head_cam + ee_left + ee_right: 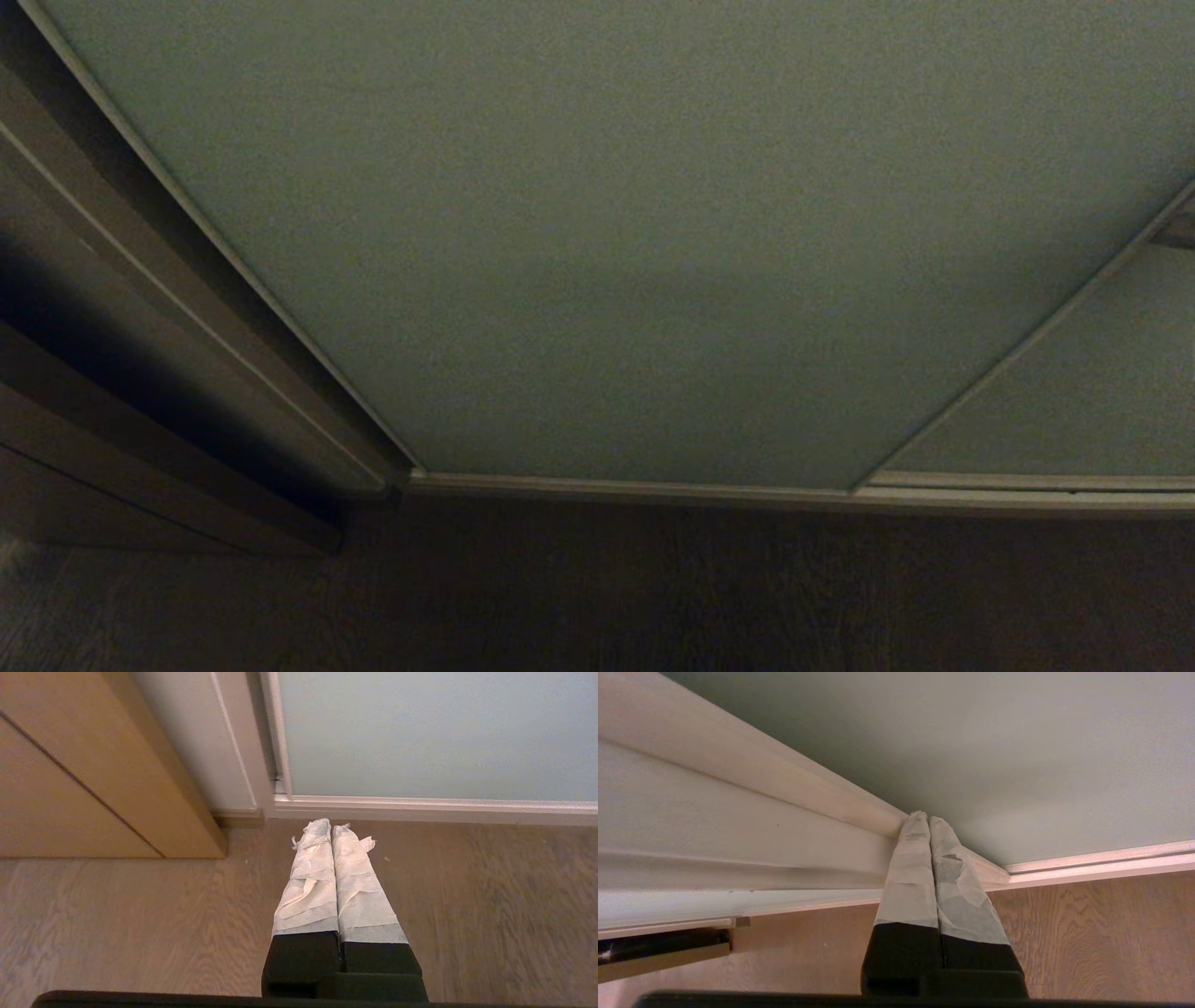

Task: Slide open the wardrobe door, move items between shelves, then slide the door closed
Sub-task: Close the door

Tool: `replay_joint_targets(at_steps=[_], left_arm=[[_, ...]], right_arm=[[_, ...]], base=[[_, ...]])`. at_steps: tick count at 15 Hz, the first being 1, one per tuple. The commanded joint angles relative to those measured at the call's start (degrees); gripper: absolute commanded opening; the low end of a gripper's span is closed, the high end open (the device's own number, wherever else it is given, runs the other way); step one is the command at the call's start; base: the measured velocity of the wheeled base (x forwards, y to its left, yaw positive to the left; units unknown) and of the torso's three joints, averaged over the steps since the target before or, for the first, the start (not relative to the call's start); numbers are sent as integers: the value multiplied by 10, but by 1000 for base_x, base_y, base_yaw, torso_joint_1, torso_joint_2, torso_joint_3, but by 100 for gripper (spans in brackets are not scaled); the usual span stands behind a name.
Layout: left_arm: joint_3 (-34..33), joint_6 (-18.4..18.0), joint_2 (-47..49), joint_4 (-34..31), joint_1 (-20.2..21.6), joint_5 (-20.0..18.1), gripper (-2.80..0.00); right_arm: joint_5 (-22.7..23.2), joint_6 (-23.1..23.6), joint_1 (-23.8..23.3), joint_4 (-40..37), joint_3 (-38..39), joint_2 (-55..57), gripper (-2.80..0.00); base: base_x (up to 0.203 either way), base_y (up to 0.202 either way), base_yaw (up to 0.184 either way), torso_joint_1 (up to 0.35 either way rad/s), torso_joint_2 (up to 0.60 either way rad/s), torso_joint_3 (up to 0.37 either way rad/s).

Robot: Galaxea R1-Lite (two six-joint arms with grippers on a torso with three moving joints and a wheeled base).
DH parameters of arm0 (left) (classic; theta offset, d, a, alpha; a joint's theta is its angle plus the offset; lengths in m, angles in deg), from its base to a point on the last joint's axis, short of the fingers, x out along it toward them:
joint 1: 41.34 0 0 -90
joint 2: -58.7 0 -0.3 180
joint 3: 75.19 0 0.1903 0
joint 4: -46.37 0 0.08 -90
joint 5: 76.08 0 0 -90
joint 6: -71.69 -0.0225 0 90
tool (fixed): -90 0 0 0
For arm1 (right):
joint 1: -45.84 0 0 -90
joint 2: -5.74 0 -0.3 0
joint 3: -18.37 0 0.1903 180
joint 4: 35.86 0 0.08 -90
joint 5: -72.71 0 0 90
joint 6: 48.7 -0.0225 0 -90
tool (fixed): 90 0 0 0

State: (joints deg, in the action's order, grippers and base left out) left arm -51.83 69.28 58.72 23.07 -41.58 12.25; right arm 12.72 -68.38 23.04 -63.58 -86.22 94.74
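Both pincers are pressed together: my right pincer (928,817) noses into the door (1017,756) frame to slide it, left pincer (331,826) parked above the floor (140,914).

The sliding wardrobe door (635,233) was a matt, faintly grainy pale grey-green panel, edged by a slim, smooth light metal frame (794,784) with a soft sheen. The floor (140,924) looked like matt wood with visible grain. Each tool, left (332,828) and right (924,817), had black plastic-looking fingers wrapped in wrinkled, frayed whitish tape. A side panel (93,765) appeared smooth tan wood.
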Motion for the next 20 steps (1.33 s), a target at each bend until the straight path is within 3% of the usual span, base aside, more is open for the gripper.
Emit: replay_joint_targets(at_steps=[1, 5, 11, 16, 20], left_arm=[[0, 0, 0, 0, 0, 0, -280], [0, 0, 0, 0, 0, 0, -280], [0, 0, 0, 0, 1, 0, -280], [0, 0, 0, 0, 0, 0, -280], [0, 0, 0, 0, 0, 0, -280]], right_arm=[[4, -1, 0, 0, 8, -6, -280], [5, 21, -1, 1, 65, -46, -280], [0, 184, 9, 2, 264, -230, -280], [-124, 217, 113, 35, 473, -460, -280], [-214, 223, 174, 27, 595, -673, -280]], base=[[0, 0, 0, 0, 0, 0], [0, 0, 0, 0, 0, 0], [0, 0, 0, 0, 0, 0], [0, 0, 0, 0, 0, 0], [0, 0, 0, 0, 0, 0]])
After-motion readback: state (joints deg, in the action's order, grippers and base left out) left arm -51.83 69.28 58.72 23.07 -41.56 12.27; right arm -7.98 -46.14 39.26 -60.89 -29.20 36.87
